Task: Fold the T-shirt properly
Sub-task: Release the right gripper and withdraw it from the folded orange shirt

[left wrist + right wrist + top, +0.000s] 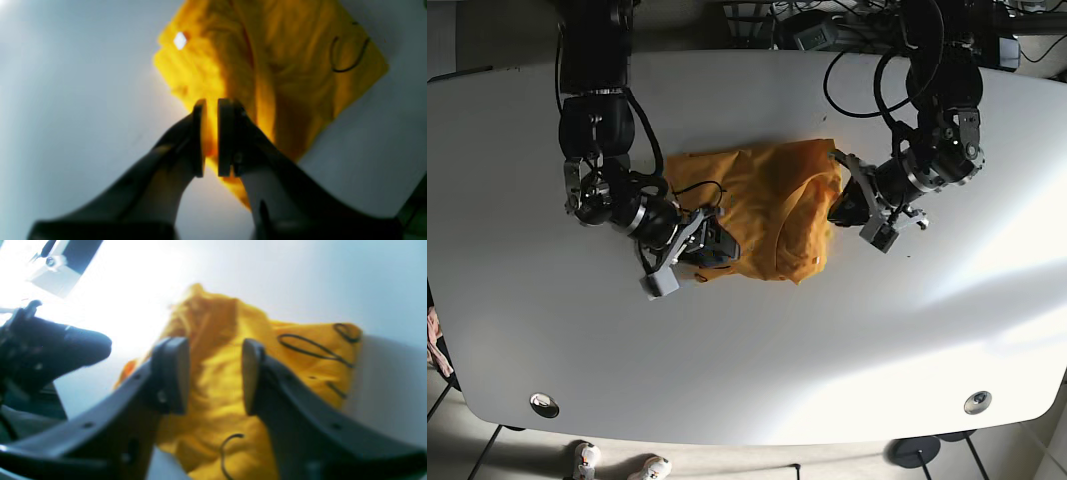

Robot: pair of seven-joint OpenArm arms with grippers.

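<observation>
The yellow T-shirt (757,205) lies bunched and partly folded at the middle of the white table (747,340). Black line print shows on it in the left wrist view (347,55) and in the right wrist view (313,348). My left gripper (210,136) is at the shirt's right edge (837,203), its fingers nearly together with nothing between the pads. My right gripper (213,376) hovers over the shirt's lower left part (712,245), half open and closing and nothing held between its fingers.
Cables and equipment (847,25) crowd the table's far edge. Two round fittings sit near the front edge, one left (544,405) and one right (977,402). Bare white tabletop surrounds the shirt.
</observation>
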